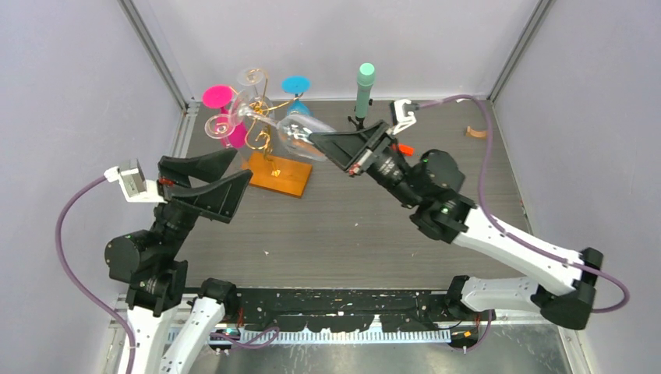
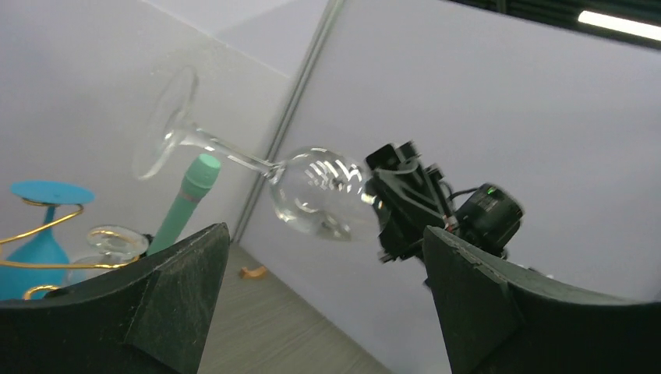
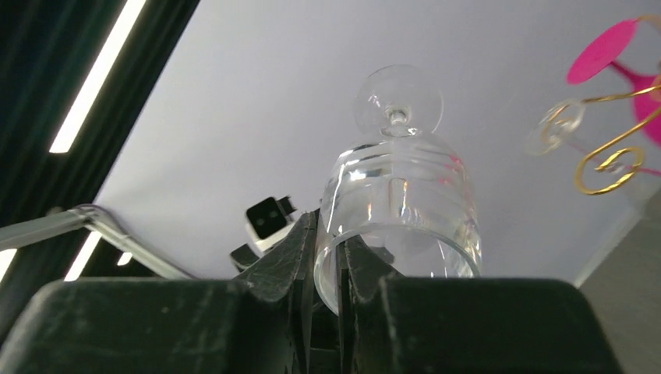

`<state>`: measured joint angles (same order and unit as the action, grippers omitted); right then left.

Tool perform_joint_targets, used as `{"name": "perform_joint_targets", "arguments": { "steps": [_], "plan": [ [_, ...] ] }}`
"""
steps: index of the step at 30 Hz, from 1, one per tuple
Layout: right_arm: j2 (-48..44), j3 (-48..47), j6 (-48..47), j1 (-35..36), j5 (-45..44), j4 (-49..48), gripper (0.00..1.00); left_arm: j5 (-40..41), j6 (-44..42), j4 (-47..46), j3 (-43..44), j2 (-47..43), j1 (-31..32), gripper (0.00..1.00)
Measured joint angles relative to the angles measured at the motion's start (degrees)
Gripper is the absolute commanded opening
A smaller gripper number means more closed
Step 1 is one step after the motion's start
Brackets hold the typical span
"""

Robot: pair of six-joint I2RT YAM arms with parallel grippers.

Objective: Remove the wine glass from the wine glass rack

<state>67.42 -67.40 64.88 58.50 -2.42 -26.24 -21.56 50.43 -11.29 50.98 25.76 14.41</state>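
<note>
Right fingers (image 3: 292,253) pinch rim of clear wine glass (image 1: 302,135); stem points toward gold wire rack (image 1: 263,139); left fingers (image 1: 218,199) wide, empty.

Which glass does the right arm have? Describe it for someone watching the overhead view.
Find the gold wine glass rack on its orange wooden base, far left of the table. Right of it, the right gripper pinches the rim of a clear wine glass lying sideways, stem toward the rack. Unlike the pink glass and blue glass, it is colourless and gripped.

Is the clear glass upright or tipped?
Tipped: the clear glass lies nearly sideways, its rim clamped in the right pincer.
</note>
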Motion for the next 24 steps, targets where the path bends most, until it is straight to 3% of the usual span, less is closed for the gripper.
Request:
{"name": "perform_joint_targets", "arguments": {
  "steps": [6,13,24],
  "plan": [
    [-9.51,-1.90,-11.93,0.00,-7.69,13.51,0.00,-1.57,-8.76,6.64,3.13,-1.22,0.00,0.97],
    [-18.40,-5.14,-22.34,-0.02,-19.34,32.30,0.00,-0.96,-12.50,12.66,3.15,-1.36,0.00,0.97],
    [-16.90,-11.80,-23.76,-0.02,-32.52,65.48,0.00,0.42,-13.62,15.52,3.13,0.35,0.00,0.97]
  ]
}}
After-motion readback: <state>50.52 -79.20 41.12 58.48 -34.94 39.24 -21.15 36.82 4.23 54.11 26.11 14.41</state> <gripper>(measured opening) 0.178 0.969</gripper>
